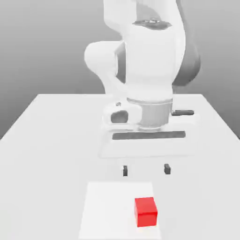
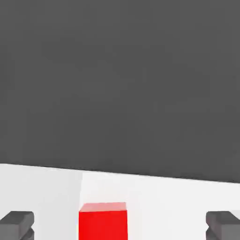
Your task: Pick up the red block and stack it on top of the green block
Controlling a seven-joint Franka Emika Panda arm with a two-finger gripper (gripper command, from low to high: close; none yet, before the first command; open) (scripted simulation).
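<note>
The red block is a small bright cube resting on a pale square patch of the table near the front edge. My gripper hangs just behind and above it, its two dark fingertips spread wide apart and holding nothing. In the hand view the red block lies between the two fingertips, closer to one of them, and touches neither. The green block is out of view.
The white arm's bulky body rises behind the gripper over the middle of the white table. The pale square patch under the cube reaches the front edge. Beyond the table's far edge in the hand view is a dark grey backdrop.
</note>
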